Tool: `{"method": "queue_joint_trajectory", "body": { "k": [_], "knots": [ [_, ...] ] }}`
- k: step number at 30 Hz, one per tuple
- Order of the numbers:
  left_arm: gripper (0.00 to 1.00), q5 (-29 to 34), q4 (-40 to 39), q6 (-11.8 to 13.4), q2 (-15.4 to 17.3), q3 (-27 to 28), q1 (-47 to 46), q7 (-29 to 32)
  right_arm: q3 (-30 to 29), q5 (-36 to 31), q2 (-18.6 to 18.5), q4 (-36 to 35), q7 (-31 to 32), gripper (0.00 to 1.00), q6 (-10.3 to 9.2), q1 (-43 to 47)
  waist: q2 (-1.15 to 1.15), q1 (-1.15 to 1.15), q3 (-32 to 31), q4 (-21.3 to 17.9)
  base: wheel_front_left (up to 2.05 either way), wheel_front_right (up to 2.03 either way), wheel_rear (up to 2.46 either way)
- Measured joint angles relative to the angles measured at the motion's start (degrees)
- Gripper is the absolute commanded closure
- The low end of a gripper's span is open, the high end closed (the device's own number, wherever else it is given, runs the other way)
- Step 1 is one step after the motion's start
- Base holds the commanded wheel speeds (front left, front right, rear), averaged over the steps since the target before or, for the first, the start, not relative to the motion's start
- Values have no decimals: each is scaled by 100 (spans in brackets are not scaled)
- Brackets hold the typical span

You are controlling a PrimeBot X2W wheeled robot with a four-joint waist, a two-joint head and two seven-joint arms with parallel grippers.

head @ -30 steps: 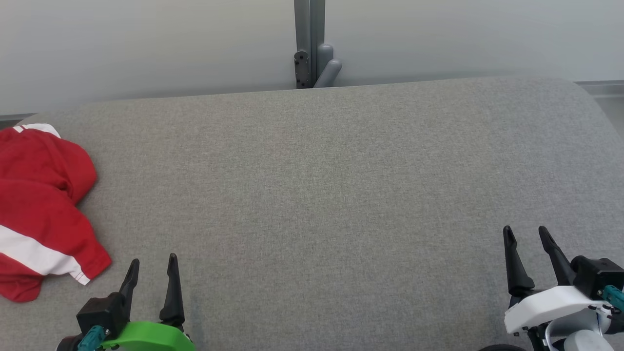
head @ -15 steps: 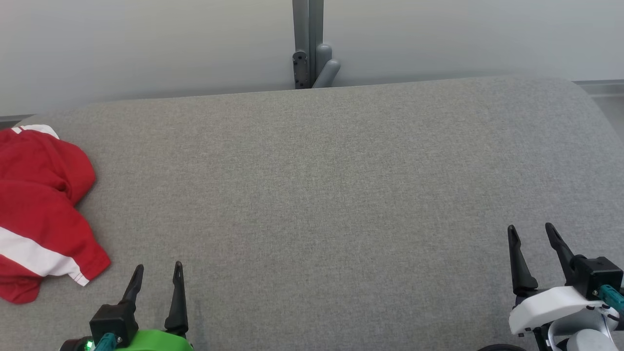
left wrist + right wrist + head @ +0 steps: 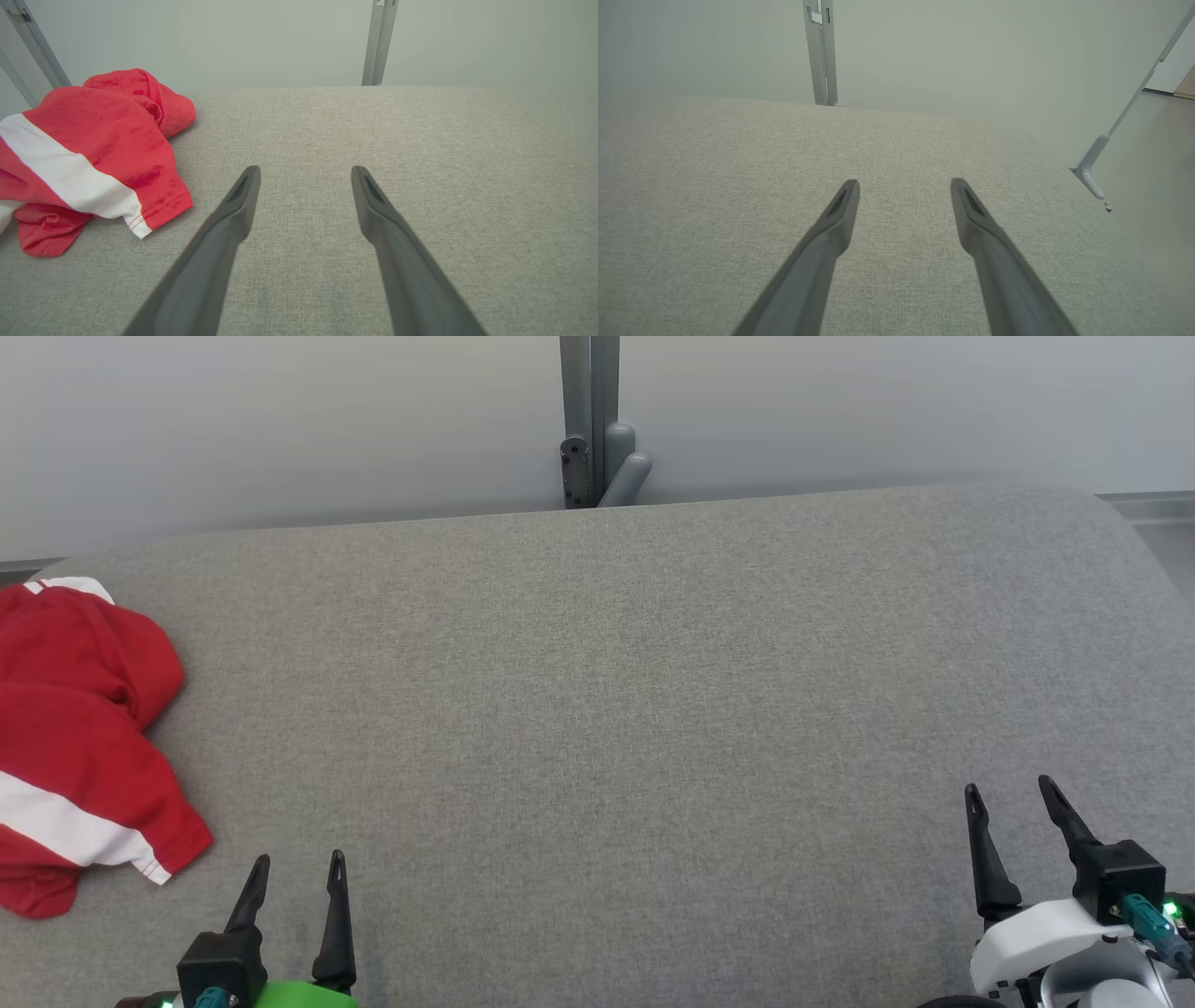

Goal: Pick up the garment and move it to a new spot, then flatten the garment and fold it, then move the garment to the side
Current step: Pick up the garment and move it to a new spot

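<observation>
Red garment (image 3: 79,728) with a white stripe is lying crumpled at the left edge of the grey fabric surface (image 3: 597,691), with part of it running out of the head view. One hemmed sleeve end is pointing toward the near side. Left gripper (image 3: 299,857) is sitting at the near edge, just right of the garment and not touching it, fingers spreading wide and gripping nothing. Right gripper (image 3: 1008,787) is sitting at the near right, well apart from the garment, fingers also spreading wide and empty. Bare fabric is lying between them. Grey metal post (image 3: 590,420) is standing behind the far edge against a pale wall (image 3: 280,420).
</observation>
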Motion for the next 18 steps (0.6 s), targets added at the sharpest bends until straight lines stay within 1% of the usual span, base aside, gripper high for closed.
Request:
{"method": "queue_joint_trajectory", "body": {
  "k": [5, 18],
  "knots": [
    [0, 55, 40, -11, -43, 123, 0, -46, -49, -198, 23, 0, -2, 0, 0, 13, 0, 0, 0, 1, 0, 0, 0],
    [0, 67, 75, -91, -113, 266, -23, -46, -22, -187, 58, -7, -2, 0, 0, 14, 0, 0, 47, -36, 0, 0, 0]
  ]
}}
